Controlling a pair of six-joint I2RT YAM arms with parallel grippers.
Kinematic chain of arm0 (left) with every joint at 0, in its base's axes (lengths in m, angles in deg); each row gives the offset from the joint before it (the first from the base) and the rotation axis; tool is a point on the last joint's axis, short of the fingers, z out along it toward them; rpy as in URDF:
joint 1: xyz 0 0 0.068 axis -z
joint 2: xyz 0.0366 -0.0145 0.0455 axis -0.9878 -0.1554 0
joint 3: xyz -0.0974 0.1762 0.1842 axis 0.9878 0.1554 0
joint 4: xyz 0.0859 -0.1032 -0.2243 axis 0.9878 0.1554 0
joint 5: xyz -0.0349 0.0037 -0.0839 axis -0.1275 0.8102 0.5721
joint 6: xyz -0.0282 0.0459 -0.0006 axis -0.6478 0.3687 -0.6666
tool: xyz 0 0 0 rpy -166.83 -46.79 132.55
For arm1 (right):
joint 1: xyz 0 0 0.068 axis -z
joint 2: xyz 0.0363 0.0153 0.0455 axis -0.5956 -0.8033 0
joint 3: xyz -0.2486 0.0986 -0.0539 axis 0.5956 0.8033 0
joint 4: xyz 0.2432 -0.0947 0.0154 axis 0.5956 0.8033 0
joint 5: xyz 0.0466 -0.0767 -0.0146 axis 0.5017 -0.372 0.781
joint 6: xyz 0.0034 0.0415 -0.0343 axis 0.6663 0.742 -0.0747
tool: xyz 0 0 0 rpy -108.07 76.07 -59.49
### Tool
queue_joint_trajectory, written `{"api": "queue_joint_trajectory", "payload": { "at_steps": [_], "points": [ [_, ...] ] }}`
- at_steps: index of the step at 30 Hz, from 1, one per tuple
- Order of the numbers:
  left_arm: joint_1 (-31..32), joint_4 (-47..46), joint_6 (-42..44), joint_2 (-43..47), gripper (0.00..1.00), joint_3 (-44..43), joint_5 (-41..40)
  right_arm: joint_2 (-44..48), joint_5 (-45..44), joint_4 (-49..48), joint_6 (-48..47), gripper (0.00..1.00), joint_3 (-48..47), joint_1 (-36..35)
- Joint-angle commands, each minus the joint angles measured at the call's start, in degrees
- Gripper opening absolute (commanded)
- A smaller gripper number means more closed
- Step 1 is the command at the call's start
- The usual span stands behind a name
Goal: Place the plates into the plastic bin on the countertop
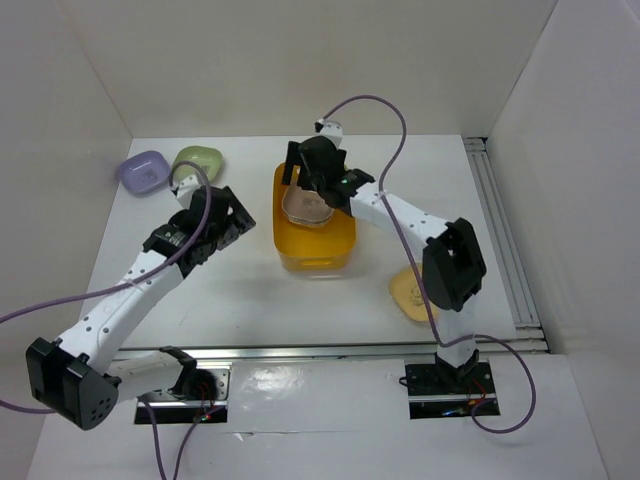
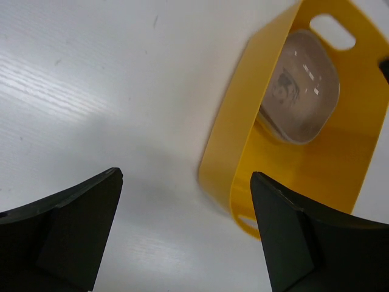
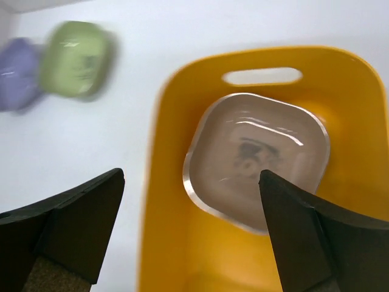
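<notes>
Black fingers of the right gripper fill the bottom of the wrist view. They're spread wide with nothing between them, hanging right over the plastic bin. Down inside, at the end by the slot handle, there's one brownish plate: rounded-square, shallow, glossy, with a pale rim and a small dark motif in the middle. Whether it lies flat, can't tell.

That bin is yellow-orange with rounded corners. From the top view its long axis runs away from the arms toward the back wall, with slots at the short ends.

Over to the left gripper: jaws wide apart too, nothing in them, over the countertop just left of the bin.

In the far left corner a lilac plate and a green plate sit side by side, edges meeting. One pale yellow plate peeks out beside the right arm.

It's a matte white surface with white walls around it.
</notes>
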Motion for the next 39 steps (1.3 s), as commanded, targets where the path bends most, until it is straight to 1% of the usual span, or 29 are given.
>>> {"api": "queue_joint_trajectory", "payload": {
  "at_steps": [1, 4, 5, 6, 8, 9, 11, 12, 13, 15, 16, 17, 19, 20, 22, 26, 28, 29, 34, 39],
  "points": [
    [-4.17, -2.41, -1.57, -2.98, 1.0, -5.04, -3.56, 15.06, 1.89, -8.62, -4.78, 0.99, 2.96, -1.25],
    [-9.62, -5.84, 0.19, -9.83, 1.0, -7.85, -3.57, 23.15, 4.53, -9.86, -8.2, 0.99, 10.0, -1.25],
    [-11.03, -6.46, 0.19, -14.46, 1.0, -9.52, -1.48, 24.9, 5.49, -9.86, -9.26, 0.99, 11.67, -1.25],
    [-13.82, -7.68, 1.15, -17.11, 1.0, -10.49, 0.28, 26.66, 7.59, -9.86, -10.49, 0.99, 15.25, -1.25],
    [-15.95, -9.54, 3.7, -23.09, 1.0, -13.38, 1.53, 31.67, 9.45, -9.33, -13.57, 0.99, 19.22, -1.25],
    [-16.83, -10.5, 4.84, -29.73, 1.0, -17.49, 3.71, 33.17, 11.02, -9.33, -13.57, 0.99, 23.33, -1.25],
    [-19.73, -9.2, 8.88, -37.05, 1.0, -23.47, 6.18, 37.39, 13.49, -9.86, -14.28, 0.99, 27.49, -0.72],
    [-20.44, -8.15, 10.37, -40.66, 1.0, -30.82, 8.89, 38.62, 14.72, -11.34, -14.28, 0.99, 29.59, -0.72],
    [-21.05, -7.53, 11.95, -47.05, 1.0, -34.28, 9.87, 39.68, 17.17, -12.31, -13.75, 0.99, 33.97, -0.72],
    [-21.67, -8.48, 17.83, -51.84, 1.0, -42.0, 11.46, 41.7, 19.38, -15.99, -11.56, 0.99, 38.12, -0.72],
    [-21.67, -8.49, 19.68, -53.86, 1.0, -44.49, 11.46, 41.71, 22.26, -17.14, -11.55, 0.99, 41.53, -0.72],
    [-22.2, -8.49, 23.62, -57.45, 1.0, -46.95, 11.46, 41.71, 22.29, -17.68, -11.55, 0.99, 42.52, -2.03],
    [-22.2, -9.01, 26.89, -59.84, 1.0, -51.69, 10.94, 40.4, 22.9, -17.68, -10.85, 0.99, 43.76, -2.91],
    [-22.72, -9.71, 28.56, -60.46, 1.0, -52.33, 10.94, 39.0, 22.9, -17.68, -12.07, 0.99, 43.77, -2.92],
    [-22.73, -10.24, 32.43, -62.3, 1.0, -54.34, 10.41, 37.94, 21.42, -16.89, -11.3, 0.99, 43.77, -3.71],
    [-23.26, -12.26, 36.57, -65.03, 1.0, -55.06, 10.58, 36.52, 24.3, -19.79, -10.67, 0.99, 44.29, -4.23],
    [-23.78, -12.27, 37.1, -66.96, 1.0, -56.37, 10.58, 35.04, 24.31, -19.79, -10.67, 0.99, 43.68, -4.76],
    [-24.39, -11.66, 37.11, -69.24, 1.0, -57.94, 12.24, 35.03, 23.79, -19.79, -10.67, 0.99, 43.68, -4.76],
    [-26.51, -11.03, 35.97, -74.52, 1.0, -60.33, 14.89, 35.03, 21.85, -19.27, -11.2, 0.99, 43.68, -5.38],
    [-26.51, -13.14, 36.84, -75.06, 1.0, -59.2, 14.9, 36.43, 17.63, -19.26, -12.34, 0.99, 44.2, -6.79]
  ]
}}
